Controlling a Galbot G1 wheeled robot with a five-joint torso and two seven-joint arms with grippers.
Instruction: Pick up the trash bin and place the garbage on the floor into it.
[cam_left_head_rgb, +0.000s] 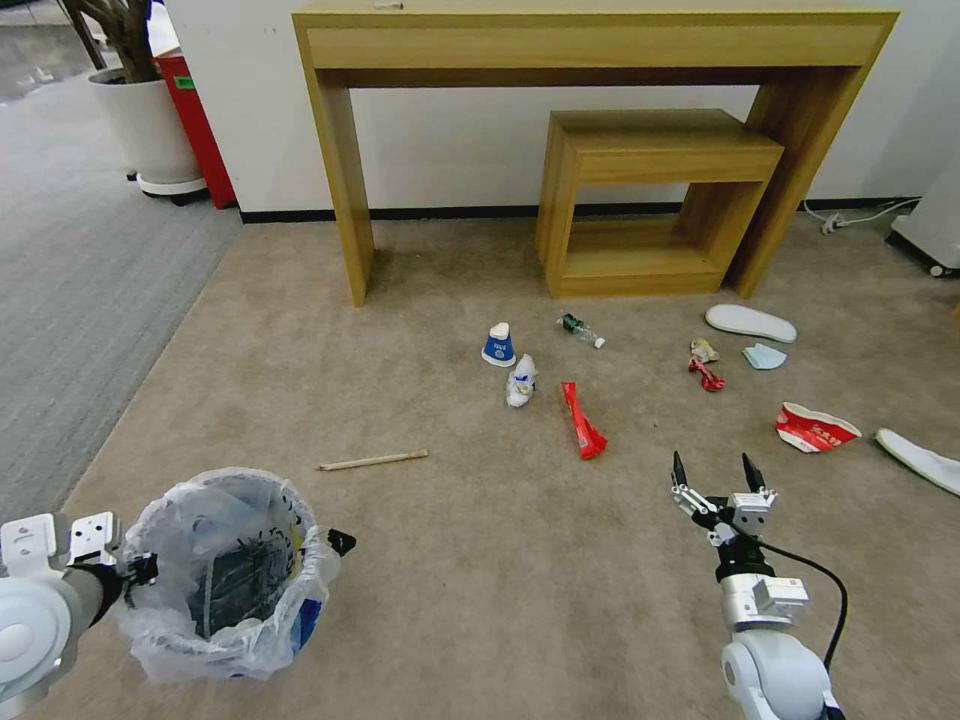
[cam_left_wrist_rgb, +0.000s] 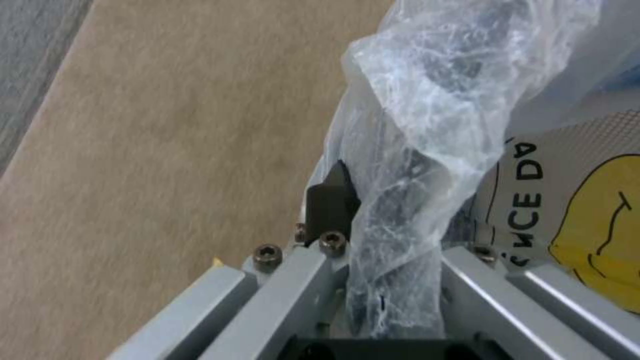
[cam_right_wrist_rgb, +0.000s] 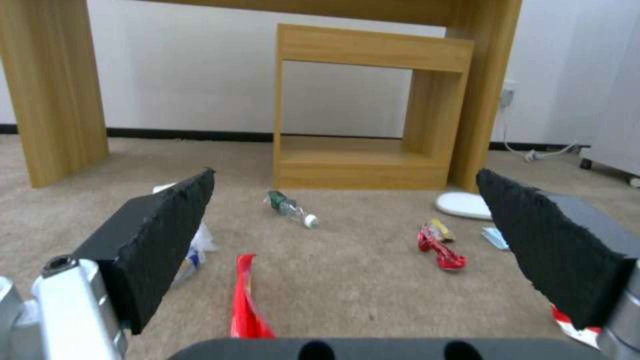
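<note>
The left gripper (cam_left_head_rgb: 140, 570) is clamping its fingers on the near rim of the trash bin (cam_left_head_rgb: 225, 575), pinching the clear liner bag (cam_left_wrist_rgb: 427, 125) with it, so the bin is hanging at the robot's left side with its mouth facing up, ready to take litter. Farther right, garbage is lying scattered on the floor (cam_left_head_rgb: 450, 560): a wooden stick (cam_left_head_rgb: 372, 461), a blue cup (cam_left_head_rgb: 498, 345), a small bottle (cam_left_head_rgb: 581, 330) and a red wrapper (cam_left_head_rgb: 581, 421). The right gripper (cam_left_head_rgb: 713, 475) is hovering above the carpet near that wrapper, fingers spread wide and holding nothing, probably lining up a pick.
</note>
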